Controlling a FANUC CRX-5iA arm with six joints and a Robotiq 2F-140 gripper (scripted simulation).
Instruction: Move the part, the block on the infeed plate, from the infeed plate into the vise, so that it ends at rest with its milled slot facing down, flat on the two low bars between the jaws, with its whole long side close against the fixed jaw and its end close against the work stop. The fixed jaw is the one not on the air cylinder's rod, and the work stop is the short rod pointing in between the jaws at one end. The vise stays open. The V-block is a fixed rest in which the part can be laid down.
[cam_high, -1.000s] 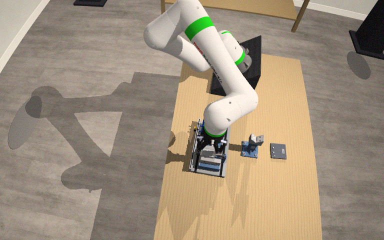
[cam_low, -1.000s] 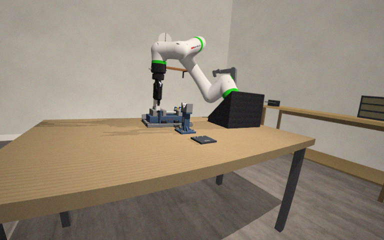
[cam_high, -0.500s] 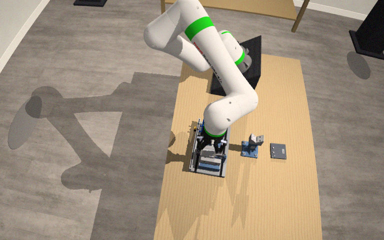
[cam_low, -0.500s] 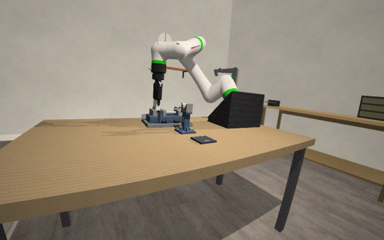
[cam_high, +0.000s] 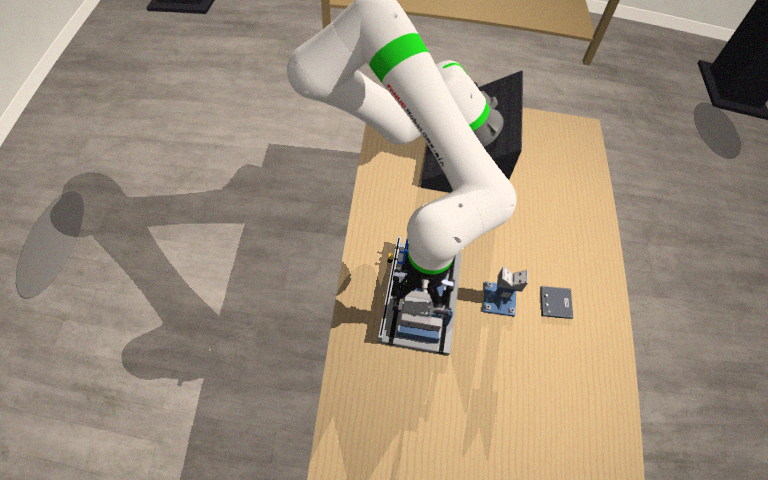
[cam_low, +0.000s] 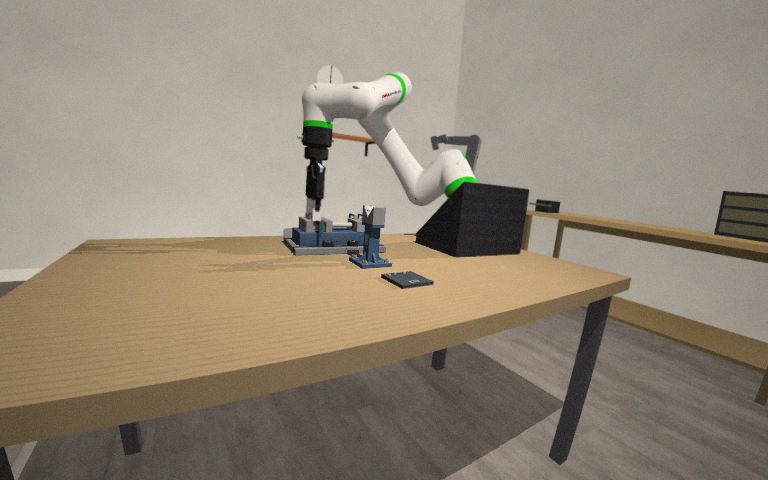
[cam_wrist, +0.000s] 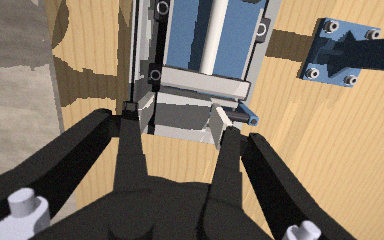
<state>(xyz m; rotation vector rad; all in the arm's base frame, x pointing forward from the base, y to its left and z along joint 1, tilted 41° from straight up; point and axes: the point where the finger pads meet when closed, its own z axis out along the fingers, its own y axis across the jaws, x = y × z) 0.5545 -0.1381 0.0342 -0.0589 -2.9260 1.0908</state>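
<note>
The part (cam_wrist: 181, 119) (cam_high: 419, 311), a grey block, lies low in the blue vise at the end far from the air cylinder's rod (cam_wrist: 215, 35). The movable jaw (cam_wrist: 202, 85) stands just beyond it. The work stop (cam_wrist: 245, 118), a short dark rod with a blue tip, points in at the part's right end. My gripper (cam_wrist: 182, 108) hangs straight down over the part with one finger beside each end, and it is open. It also shows in the side view (cam_low: 314, 213). The part's underside and slot are hidden. The infeed plate (cam_high: 556, 301) is bare.
The V-block (cam_high: 508, 287) on its blue base (cam_wrist: 340, 52) stands right of the vise, between it and the infeed plate (cam_low: 407, 279). The arm's black pedestal (cam_low: 475, 220) is at the table's far end. The table edge runs close along the vise's left side.
</note>
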